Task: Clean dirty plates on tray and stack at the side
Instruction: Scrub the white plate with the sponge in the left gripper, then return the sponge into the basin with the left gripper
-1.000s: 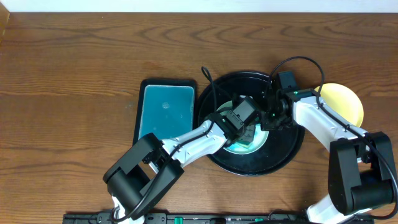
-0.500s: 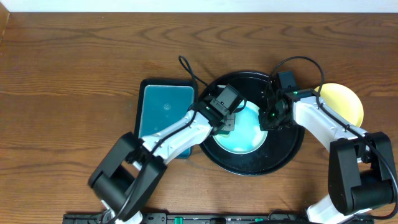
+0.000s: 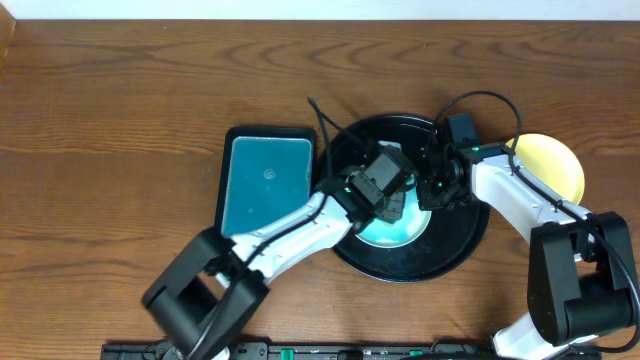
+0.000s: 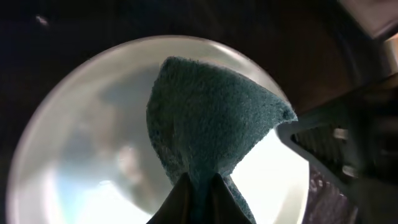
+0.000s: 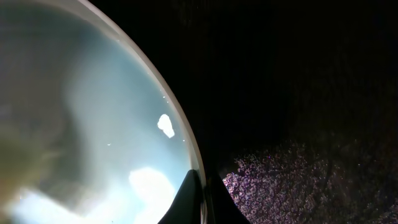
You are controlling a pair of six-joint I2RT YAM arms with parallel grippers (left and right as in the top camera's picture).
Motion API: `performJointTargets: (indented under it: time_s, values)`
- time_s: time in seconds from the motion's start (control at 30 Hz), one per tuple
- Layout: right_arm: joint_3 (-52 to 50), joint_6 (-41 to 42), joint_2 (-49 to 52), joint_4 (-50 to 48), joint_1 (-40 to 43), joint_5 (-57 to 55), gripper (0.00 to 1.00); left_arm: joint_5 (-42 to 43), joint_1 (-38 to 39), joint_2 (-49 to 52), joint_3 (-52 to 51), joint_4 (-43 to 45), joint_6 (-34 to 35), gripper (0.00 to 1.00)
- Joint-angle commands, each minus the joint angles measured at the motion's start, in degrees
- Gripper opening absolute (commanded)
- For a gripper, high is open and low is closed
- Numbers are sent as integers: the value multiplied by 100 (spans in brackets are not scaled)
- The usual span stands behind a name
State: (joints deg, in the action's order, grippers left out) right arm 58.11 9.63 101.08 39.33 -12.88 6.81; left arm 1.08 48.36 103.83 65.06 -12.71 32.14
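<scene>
**Plate pinned at its rim, cloth directly above it**

Plate [image 3: 400, 230], pale and shallow, lies inside the round black tray [image 3: 462, 248], a little toward the robot from the tray's middle. The left jaws hang over it at a slant, closed as far as they go on a pinch of blue-green cloth [image 4: 211, 124]. The cloth fans out below the tips and covers the middle of the plate. In the left wrist view bare plate shows on both sides of the cloth, most of it to the left.

The right jaws come in from the plate's right edge and are fully closed. In the right wrist view the rim runs straight into their tips, so they appear to be nipping the rim and steadying the plate.

The coming wipe turns on that pairing. The plate sits under the left jaws, not beside them, so the cloth probably needs only to press down and sweep. The right jaws brace the side nearest the pale yellow plate [image 3: 555, 160], which rests on the worktop [image 3: 120, 120] just right of the tray. The right arm [image 3: 510, 195] is the nearer one for carrying the cleaned plate there. A smaller rectangular tray [image 3: 265, 180] lies just left of the round one.
</scene>
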Motion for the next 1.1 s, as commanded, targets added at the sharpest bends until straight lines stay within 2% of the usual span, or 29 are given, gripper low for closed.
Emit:
performJointTargets:
  time_s: [0.0,0.17,0.27,0.4,0.5,0.73,0.9,1.07]
  values:
    - [-48,20,-66,20,2,-225,1,50,33,393,-66,133,273,8]
    - [-48,20,-66,15,4,-225,1,531,35,649,-66,350,273,8]
    - [-48,20,-66,17,4,-227,1,466,37,743,-70,328,238,8]
    - [-48,17,-66,20,2,-225,1,-1246,0,745,-74,-278,140,8]
    - [-48,20,-66,17,2,-225,1,-1663,-131,739,-74,-525,140,8]
    - [-48,20,-66,26,4,-227,1,-1547,-393,358,-63,-662,83,8]
    - [-48,20,-68,20,4,-227,1,-846,-393,-376,-63,-774,50,7]
    - [-48,20,-66,22,4,-227,1,-817,-551,-1213,-63,-1320,48,7]
